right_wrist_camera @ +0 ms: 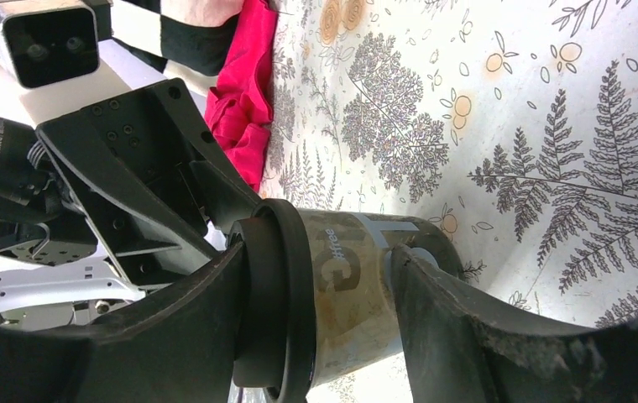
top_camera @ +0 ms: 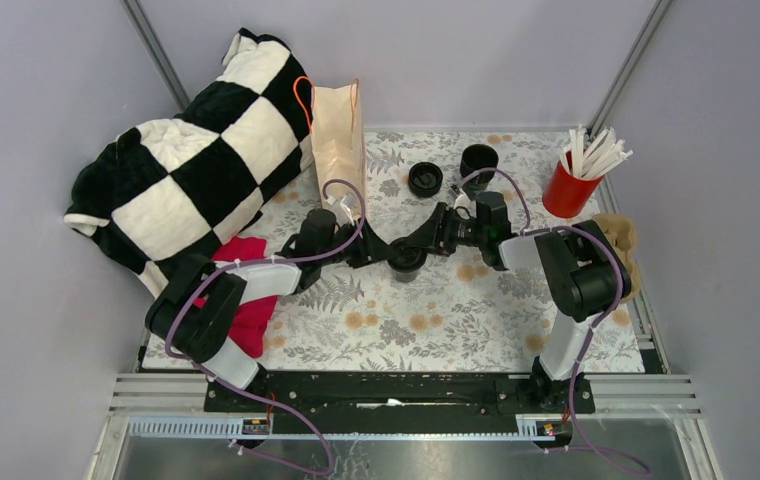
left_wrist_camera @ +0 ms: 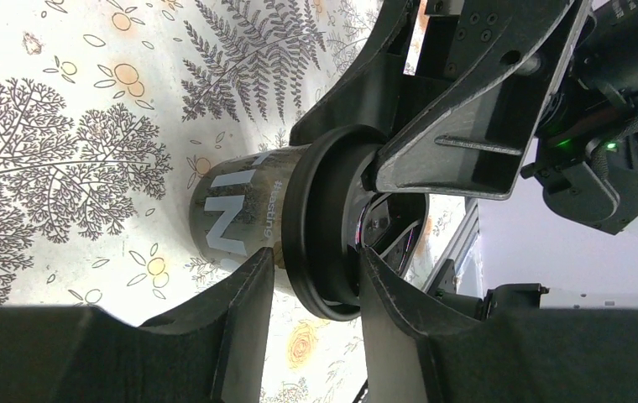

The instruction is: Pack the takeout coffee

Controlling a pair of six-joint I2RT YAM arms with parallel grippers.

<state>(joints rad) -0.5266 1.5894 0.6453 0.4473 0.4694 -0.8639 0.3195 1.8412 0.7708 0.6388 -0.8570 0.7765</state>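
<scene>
At the near edge of the counter (top_camera: 436, 330), toward the lower left of the overhead frame, a red cloth (top_camera: 254, 325) lay partly under the left arm. In the middle of the frame stood the takeout coffee (top_camera: 406, 262), upright on the leaf-printed surface with its black lid on. The left claw (top_camera: 388, 255) came in from the left and pinched it, one finger against the cup wall and the other against the lid's rim. The right claw (top_camera: 424, 245) reached in from the right with its fingers straddling the same cup; whether they pressed on it, I cannot tell. Farther back sat a squat stack of lids (top_camera: 425, 179) and a stack of black cups (top_camera: 478, 160), and at upper right a red cup (top_camera: 568, 192) holding white sticks. A paper bag (top_camera: 338, 140) stood at the far edge, beside a checkered blanket (top_camera: 196, 160) filling the upper left.
</scene>
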